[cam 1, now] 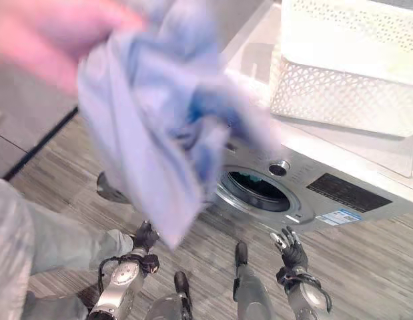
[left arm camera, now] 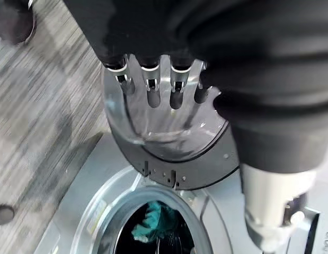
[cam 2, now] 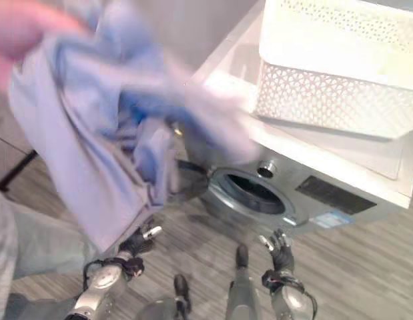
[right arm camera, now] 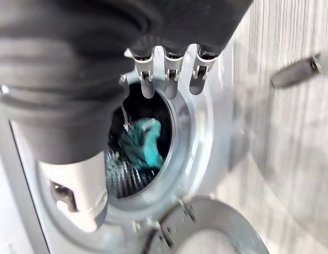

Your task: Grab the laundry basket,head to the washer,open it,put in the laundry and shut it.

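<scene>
Inside open washer (cam 1: 306, 193): teal laundry (right arm camera: 140, 143).

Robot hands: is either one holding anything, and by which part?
Nothing held. Left hand and right hand hang open before the washer; a person's hand holds the blue cloth.

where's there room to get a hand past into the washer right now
The washer drum opening is unblocked in front, between the open door and the right hand; teal cloth lies inside. Crowded upper left: a person-held blue garment hangs there. The basket covers only part of the washer top.
</scene>
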Controlling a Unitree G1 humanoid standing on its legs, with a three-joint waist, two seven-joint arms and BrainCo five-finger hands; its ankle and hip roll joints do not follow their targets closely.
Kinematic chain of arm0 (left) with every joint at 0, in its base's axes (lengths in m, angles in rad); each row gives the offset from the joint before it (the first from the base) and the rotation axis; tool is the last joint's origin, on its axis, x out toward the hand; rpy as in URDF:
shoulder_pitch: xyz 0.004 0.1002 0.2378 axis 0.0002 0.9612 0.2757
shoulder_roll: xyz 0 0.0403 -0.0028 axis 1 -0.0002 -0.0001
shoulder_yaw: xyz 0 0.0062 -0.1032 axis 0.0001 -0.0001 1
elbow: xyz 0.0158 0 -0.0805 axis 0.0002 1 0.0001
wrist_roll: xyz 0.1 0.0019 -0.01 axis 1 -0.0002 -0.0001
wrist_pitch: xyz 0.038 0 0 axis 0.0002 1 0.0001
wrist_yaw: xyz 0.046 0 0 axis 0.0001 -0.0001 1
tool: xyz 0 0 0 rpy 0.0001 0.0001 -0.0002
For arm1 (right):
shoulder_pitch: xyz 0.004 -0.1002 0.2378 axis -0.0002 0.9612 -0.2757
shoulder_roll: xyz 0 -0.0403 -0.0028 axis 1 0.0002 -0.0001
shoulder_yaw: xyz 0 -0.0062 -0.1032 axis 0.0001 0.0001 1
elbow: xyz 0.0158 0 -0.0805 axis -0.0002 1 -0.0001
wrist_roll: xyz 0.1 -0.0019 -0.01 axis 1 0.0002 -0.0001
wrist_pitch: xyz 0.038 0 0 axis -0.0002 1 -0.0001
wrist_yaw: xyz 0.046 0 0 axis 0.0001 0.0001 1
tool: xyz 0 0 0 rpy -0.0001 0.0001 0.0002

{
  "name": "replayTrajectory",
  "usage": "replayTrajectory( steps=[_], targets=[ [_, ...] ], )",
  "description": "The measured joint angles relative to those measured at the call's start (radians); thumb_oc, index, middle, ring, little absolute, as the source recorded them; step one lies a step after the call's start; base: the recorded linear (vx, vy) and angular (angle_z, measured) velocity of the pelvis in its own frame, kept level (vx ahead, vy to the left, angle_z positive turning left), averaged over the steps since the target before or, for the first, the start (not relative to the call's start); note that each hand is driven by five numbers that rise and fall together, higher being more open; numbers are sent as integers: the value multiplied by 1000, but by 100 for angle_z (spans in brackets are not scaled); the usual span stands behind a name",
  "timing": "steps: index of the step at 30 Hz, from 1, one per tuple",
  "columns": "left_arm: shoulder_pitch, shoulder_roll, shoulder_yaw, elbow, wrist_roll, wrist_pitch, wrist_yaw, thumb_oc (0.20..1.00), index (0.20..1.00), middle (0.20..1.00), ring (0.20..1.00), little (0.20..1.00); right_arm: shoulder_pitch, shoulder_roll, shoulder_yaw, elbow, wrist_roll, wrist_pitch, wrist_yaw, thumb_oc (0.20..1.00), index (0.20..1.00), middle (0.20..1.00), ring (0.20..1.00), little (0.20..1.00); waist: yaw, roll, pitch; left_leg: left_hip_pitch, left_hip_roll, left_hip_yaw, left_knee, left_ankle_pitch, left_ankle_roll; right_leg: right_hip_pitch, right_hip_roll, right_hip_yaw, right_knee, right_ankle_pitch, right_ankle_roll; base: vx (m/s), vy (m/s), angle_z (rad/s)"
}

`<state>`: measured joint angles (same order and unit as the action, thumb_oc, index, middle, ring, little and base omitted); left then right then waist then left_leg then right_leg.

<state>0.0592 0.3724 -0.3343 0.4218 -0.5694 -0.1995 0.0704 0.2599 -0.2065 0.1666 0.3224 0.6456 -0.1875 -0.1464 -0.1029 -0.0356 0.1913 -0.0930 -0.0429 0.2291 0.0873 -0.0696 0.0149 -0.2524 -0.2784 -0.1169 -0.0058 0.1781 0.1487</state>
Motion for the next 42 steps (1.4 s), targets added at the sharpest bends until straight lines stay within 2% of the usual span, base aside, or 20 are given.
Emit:
replayTrajectory(
  steps=[1,2,5,6,7,12,15,16,18,20,22,23,24,27,31,33,35,38,40,42],
  targets=[
    [16,0,4,2,1,2,0,1000,1000,1000,1000,1000,15,10,-21,11,-19,10,7,956,956,956,956,956,-6,1,-4,31,-5,5,-9,-3,1,19,-1,7,0,16,3,99,126,-13],
    [37,0,5,2,1,4,0,1000,1000,1000,1000,1000,34,27,-65,19,-38,17,18,956,956,956,956,956,-7,7,-10,62,-4,7,-24,-2,1,45,1,13,0,20,7,46,50,-13],
    [102,-3,11,-1,11,7,-3,1000,1000,1000,1000,1000,93,35,-182,52,-44,33,16,893,893,893,893,893,-27,11,-72,103,-5,43,-54,-6,-2,49,11,41,-2,15,11,52,62,-36],
    [116,-7,13,0,24,8,-4,1000,1000,1000,1000,1000,94,38,-222,75,-43,35,11,922,922,922,922,922,-30,6,-83,112,-4,53,-62,-5,-2,51,13,53,-2,15,12,55,44,-34],
    [122,-8,11,0,27,10,-9,1000,1000,1000,1000,1000,114,39,-250,85,-41,37,1,1000,1000,1000,1000,1000,-50,1,-99,118,-5,57,-63,-7,-3,48,15,57,-3,14,13,59,44,-21],
    [154,-35,47,-5,27,36,-24,1000,1000,1000,1000,1000,137,41,-419,63,-32,39,-58,1000,1000,1000,1000,1000,-96,-24,-129,182,-3,99,-99,-7,0,79,25,83,-22,-9,40,42,32,-27],
    [145,-66,68,0,27,38,-27,1000,1000,1000,1000,1000,83,34,-499,31,-33,16,-110,1000,1000,1000,1000,1000,-108,-13,-136,183,0,125,-110,-7,5,80,22,89,-33,-19,54,26,-3,-25],
    [132,-70,68,0,26,39,-33,1000,1000,1000,1000,1000,69,28,-512,22,-33,6,-128,1000,1000,1000,1000,1000,-112,-17,-142,190,-1,127,-110,-7,4,78,24,88,-33,-17,54,59,-17,-16],
    [127,-109,89,1,25,51,-36,1000,1000,1000,1000,1000,24,12,-588,-132,-37,10,-179,1000,1000,1000,1000,1000,-114,6,-151,215,-2,142,-135,-4,-1,81,35,107,-36,-16,53,41,-35,-19],
    [94,-128,74,1,28,52,-47,1000,1000,1000,1000,1000,-35,-65,-646,-240,-70,-34,-216,1000,1000,1000,1000,1000,-123,28,-164,227,0,136,-145,-4,-1,97,35,108,-35,-7,48,36,-78,4],
    [45,-144,73,-6,30,55,-53,1000,1000,1000,1000,1000,-93,-190,-711,-324,-119,-47,-279,1000,1000,1000,1000,1000,-103,38,-169,231,6,116,-143,-8,-6,119,38,99,-43,15,44,29,-71,27],
    [21,-143,61,-10,30,55,-55,1000,1000,1000,1000,1000,-130,-254,-756,-391,-176,-97,-306,1000,1000,1000,1000,1000,-97,38,-169,229,12,94,-144,-2,-12,126,47,79,-48,25,31,20,-54,36],
    [18,-141,61,-11,30,56,-56,1000,1000,1000,1000,1000,-160,-274,-760,-424,-200,-104,-324,1000,1000,1000,1000,1000,-89,39,-167,229,17,90,-143,4,-22,131,53,74,-52,26,29,26,-107,22],
    [24,-143,50,-10,33,72,-60,1000,1000,1000,1000,1000,-232,-328,-738,-487,-239,-118,-346,1000,1000,1000,1000,1000,-69,32,-163,227,34,85,-145,10,-31,146,61,61,-75,30,21,21,-99,7],
    [25,-140,40,-5,44,79,-79,1000,1000,1000,1000,1000,-360,-515,-728,-545,-259,-141,-354,1000,1000,1000,1000,1000,-34,28,-162,232,49,55,-179,31,-43,153,75,25,-84,32,5,18,-88,18],
    [28,-139,20,-5,68,88,-89,1000,1000,1000,1000,1000,-500,-643,-652,-543,-257,-147,-353,1000,1000,1000,1000,1000,-19,25,-160,231,52,51,-179,33,-44,154,82,21,-86,30,6,0,-88,12],
    [32,-138,4,-3,69,95,-96,1000,1000,1000,1000,1000,-575,-721,-565,-521,-255,-163,-340,1000,1000,1000,1000,1000,4,8,-156,230,59,48,-181,33,-44,162,86,18,-87,28,2,4,-77,5],
    [35,-127,-19,-1,69,107,-117,1000,1000,1000,1000,1000,-665,-938,-409,-400,-257,-138,-280,1000,1000,1000,1000,1000,14,-17,-152,229,65,28,-183,36,-44,174,84,-4,-89,24,-3,3,-64,17],
    [41,-104,-34,0,68,107,-125,1000,1000,1000,1000,1000,-766,-1015,-317,-304,-257,-114,-246,1000,1000,1000,1000,1000,25,-38,-150,229,71,25,-183,37,-45,176,87,-8,-89,23,-5,5,-62,9],
    [33,-86,-43,17,68,113,-132,1000,1000,1000,1000,1000,-976,-1060,-134,-158,-255,-74,-211,1000,1000,1000,1000,1000,26,-54,-151,229,74,22,-183,37,-46,177,90,-12,-89,23,-6,12,-55,10]
  ],
)
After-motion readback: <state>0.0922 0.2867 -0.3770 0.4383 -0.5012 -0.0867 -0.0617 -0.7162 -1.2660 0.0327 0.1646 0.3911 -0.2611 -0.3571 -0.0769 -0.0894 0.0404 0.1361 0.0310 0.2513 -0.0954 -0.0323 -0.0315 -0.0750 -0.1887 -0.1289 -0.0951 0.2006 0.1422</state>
